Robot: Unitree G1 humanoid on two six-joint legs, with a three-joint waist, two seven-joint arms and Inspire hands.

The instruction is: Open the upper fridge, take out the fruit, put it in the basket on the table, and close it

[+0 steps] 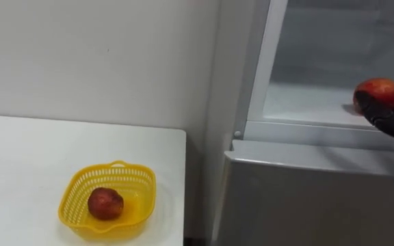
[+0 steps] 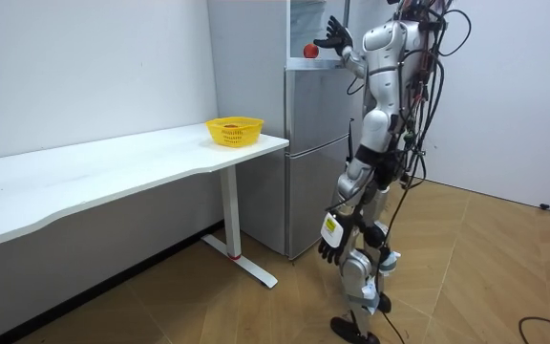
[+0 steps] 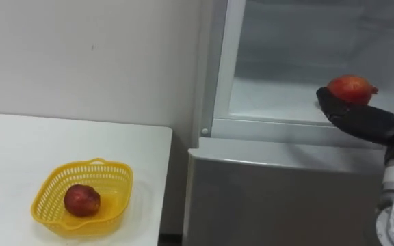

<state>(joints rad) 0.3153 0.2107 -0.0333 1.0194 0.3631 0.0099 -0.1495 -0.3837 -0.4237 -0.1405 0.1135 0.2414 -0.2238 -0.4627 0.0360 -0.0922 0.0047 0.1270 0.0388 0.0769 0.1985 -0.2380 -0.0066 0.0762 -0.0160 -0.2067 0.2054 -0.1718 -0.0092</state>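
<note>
Right eye view: basket point(image 3: 46, 183) holds fruit point(image 3: 82, 200) on table point(image 3: 19, 140).

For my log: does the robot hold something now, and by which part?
Nothing is gripped yet. The right hand is open, its straight fingers against the lower front of the red fruit in the upper fridge. The left hand hangs low.
</note>
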